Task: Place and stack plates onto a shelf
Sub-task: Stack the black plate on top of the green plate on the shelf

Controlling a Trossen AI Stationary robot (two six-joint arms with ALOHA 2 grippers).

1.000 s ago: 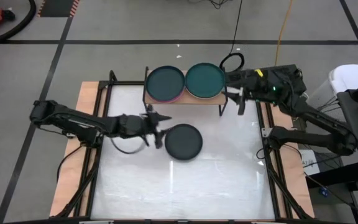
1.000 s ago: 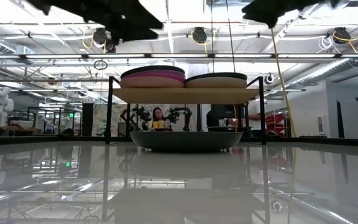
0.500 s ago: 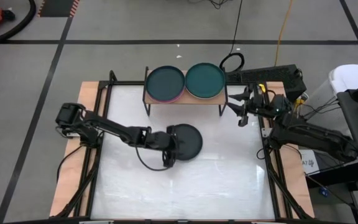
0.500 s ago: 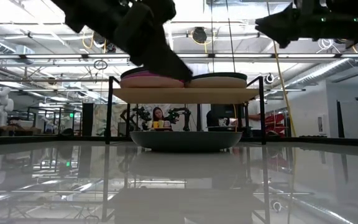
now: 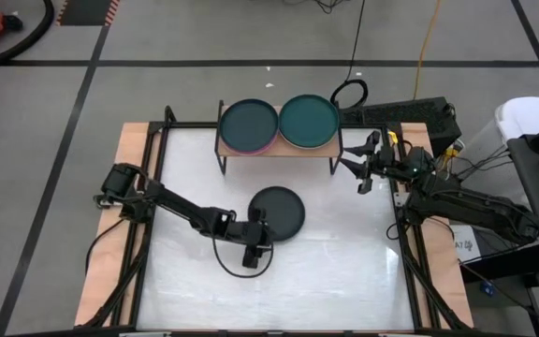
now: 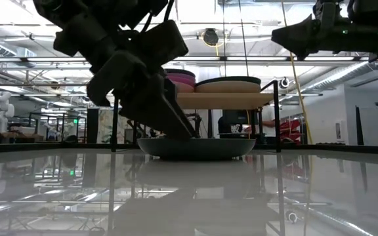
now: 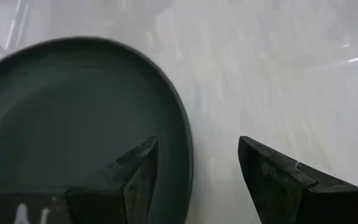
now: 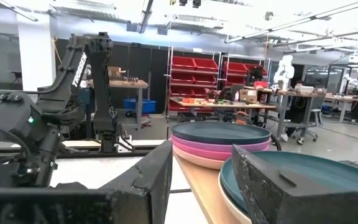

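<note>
A dark grey plate (image 5: 279, 212) lies flat on the white table in front of the shelf (image 5: 327, 147). My left gripper (image 5: 259, 227) is open and low at the plate's near-left rim (image 7: 184, 143). One finger (image 7: 132, 177) stands over the plate's inside and the other (image 7: 272, 180) over the bare table; I see no touch. In the low view my left gripper (image 6: 184, 131) slants down to the plate (image 6: 202, 147). The shelf carries two stacks, a dark teal plate over pink ones (image 5: 249, 124) and a teal plate over a beige one (image 5: 308, 120). My right gripper (image 5: 354, 168) hangs open off the shelf's right end.
A black frame (image 5: 162, 140) runs round the white tabletop (image 5: 335, 253), with wood borders outside it. Both stacks (image 8: 219, 140) show close ahead of my right gripper (image 8: 201, 186). The table's near half and right side hold nothing. Cables and a power strip (image 5: 410, 110) lie behind the shelf.
My left gripper has swung from the plate's left side toward the table's near edge and come down, tipping until its fingers straddle the near-left rim. My right gripper has drawn back from the shelf's right end toward the near edge. The plate has stayed put.
</note>
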